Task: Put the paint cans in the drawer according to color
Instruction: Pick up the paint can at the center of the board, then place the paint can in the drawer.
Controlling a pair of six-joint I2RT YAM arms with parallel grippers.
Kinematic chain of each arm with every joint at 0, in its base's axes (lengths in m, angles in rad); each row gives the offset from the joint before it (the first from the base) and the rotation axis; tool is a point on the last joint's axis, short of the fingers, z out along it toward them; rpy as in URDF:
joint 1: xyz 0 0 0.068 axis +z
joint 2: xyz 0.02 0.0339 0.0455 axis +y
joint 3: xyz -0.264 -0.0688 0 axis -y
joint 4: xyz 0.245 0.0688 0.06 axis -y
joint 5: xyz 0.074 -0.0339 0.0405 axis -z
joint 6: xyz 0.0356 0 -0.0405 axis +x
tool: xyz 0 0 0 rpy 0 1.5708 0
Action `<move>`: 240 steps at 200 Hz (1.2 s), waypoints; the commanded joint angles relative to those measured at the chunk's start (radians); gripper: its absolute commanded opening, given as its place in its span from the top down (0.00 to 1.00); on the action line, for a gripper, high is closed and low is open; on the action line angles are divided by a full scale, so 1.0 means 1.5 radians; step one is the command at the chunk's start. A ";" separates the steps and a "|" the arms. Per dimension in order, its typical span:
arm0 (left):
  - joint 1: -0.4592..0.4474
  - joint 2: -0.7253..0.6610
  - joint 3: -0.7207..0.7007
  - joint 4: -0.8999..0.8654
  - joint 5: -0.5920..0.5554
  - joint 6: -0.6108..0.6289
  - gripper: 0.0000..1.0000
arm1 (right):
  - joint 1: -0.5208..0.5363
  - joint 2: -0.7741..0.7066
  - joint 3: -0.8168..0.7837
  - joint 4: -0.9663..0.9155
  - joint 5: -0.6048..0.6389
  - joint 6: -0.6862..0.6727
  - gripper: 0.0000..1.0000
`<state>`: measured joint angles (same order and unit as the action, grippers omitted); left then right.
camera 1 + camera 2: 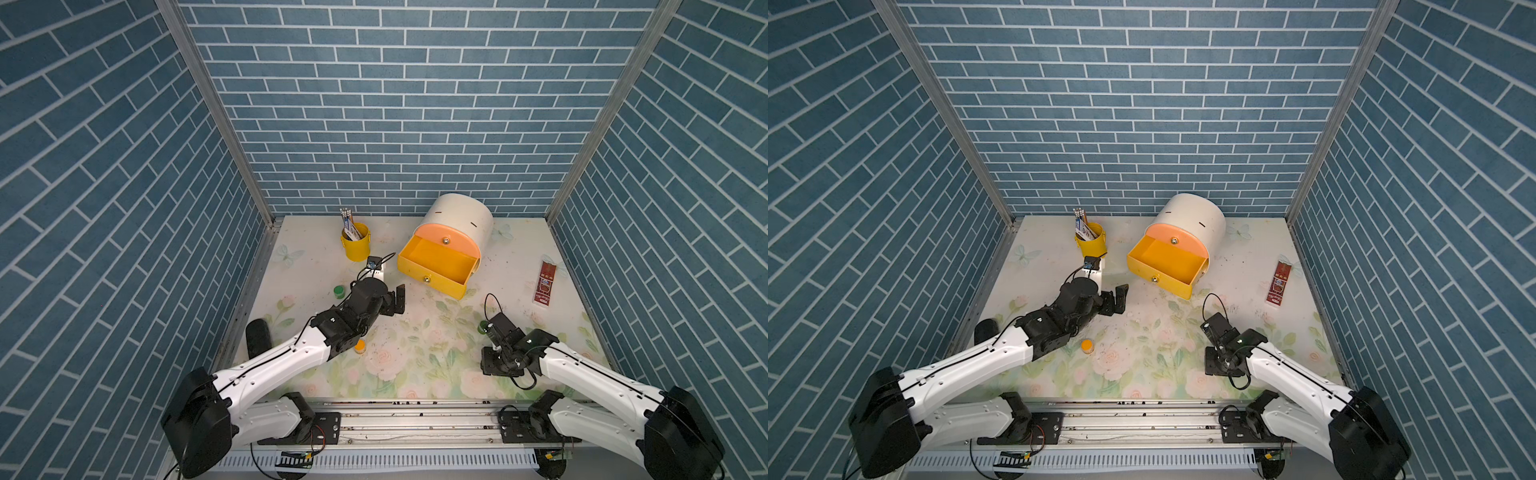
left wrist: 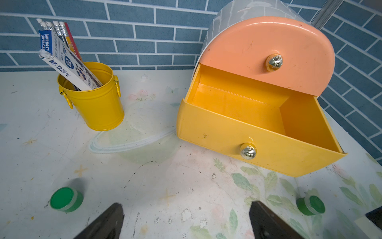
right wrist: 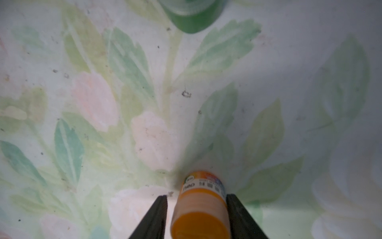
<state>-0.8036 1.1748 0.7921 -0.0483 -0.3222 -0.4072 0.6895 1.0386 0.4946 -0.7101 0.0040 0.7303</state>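
Pointing of the orange paint can (image 3: pixel 199 209): lid end toward the right wrist camera, labelled base end down on the table (image 3: pixel 289 72). Its long axis runs along the fingers, so it looks upright.
Place of that can: toward the near right corner, hidden under the right arm in both top views.
Right claw (image 3: pixel 196 196): narrow, with a finger on each side of the orange paint can. One finger (image 3: pixel 239 217) lies against it and a sliver of table shows beside the other. I cannot tell whether the grip is firm.
Left claw (image 2: pixel 187 203): spread wide over bare table near the middle, just in front of the open drawer.
Chest (image 1: pixel 459 216): white and round-topped, at the far edge right of centre, fronts turned toward the near left corner.
Yellow drawer (image 1: pixel 444 289): pulled out, its long axis along its front. The peach front (image 1: pixel 461 245) above it is shut.
Left green can (image 1: pixel 340 291): lid up, toward the left edge, beside the left arm.
Right green can (image 1: pixel 483 328): just beyond the right wrist.
Second orange can (image 1: pixel 1087 345): lid up, beside the left forearm.
Pencil cup (image 1: pixel 355 245): yellow, at the far edge, left of the chest.
Red packet (image 1: pixel 545 284): flat, lengthwise along the right edge.
Surface: pale print of pink roses, green leaves and butterflies, scuffed and speckled.
Room: blue brick-pattern walls (image 1: pixel 395 104) on three sides, metal posts (image 1: pixel 220 116) at the far corners, and a rail (image 1: pixel 415 419) along the near edge carrying both arms.
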 commanded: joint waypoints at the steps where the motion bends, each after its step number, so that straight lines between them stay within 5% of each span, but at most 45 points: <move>1: 0.003 0.003 0.002 0.001 -0.009 0.007 0.00 | 0.005 0.004 0.019 -0.003 0.010 0.022 0.52; 93: 0.005 0.005 0.012 -0.009 -0.015 0.009 0.00 | 0.005 0.014 0.096 -0.048 0.024 0.004 0.69; 240: 0.008 -0.047 0.023 -0.053 -0.030 0.012 0.00 | 0.002 0.246 0.690 -0.228 0.160 -0.124 0.70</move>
<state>-0.7967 1.1259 0.7982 -0.1055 -0.3485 -0.3996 0.6930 1.3434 1.4368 -1.0122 0.1902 0.6075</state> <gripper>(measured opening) 1.000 0.368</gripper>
